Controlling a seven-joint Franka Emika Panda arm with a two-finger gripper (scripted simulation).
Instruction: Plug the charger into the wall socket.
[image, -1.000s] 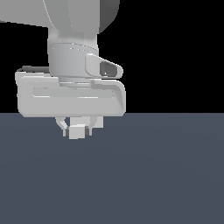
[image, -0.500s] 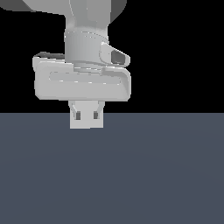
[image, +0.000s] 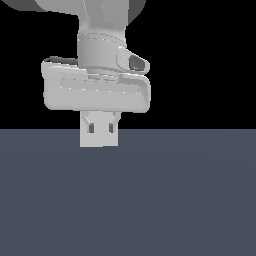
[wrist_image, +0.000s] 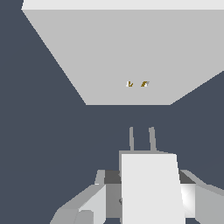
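My gripper (wrist_image: 148, 183) is shut on the charger (wrist_image: 151, 188), a small off-white block held between the two fingers. Its two thin prongs (wrist_image: 131, 139) point at the wall socket (wrist_image: 109, 52), a flat off-white square panel with two tiny dark holes (wrist_image: 130, 83) near its centre. The prongs stand apart from the panel and roughly in line with the holes. In the exterior view my gripper (image: 101, 131) hangs in front of a pale square that seems to be the socket (image: 99, 143). The charger cannot be told apart there.
A dark grey-blue floor (image: 175, 200) fills the lower half of the exterior view, with black background above. The arm's wide pale hand (image: 95, 92) covers the upper left of that view.
The gripper has moved toward the exterior view's right and slightly up, mostly in the first half second. The pale square now shows behind its fingers. The grip on the charger is unchanged.
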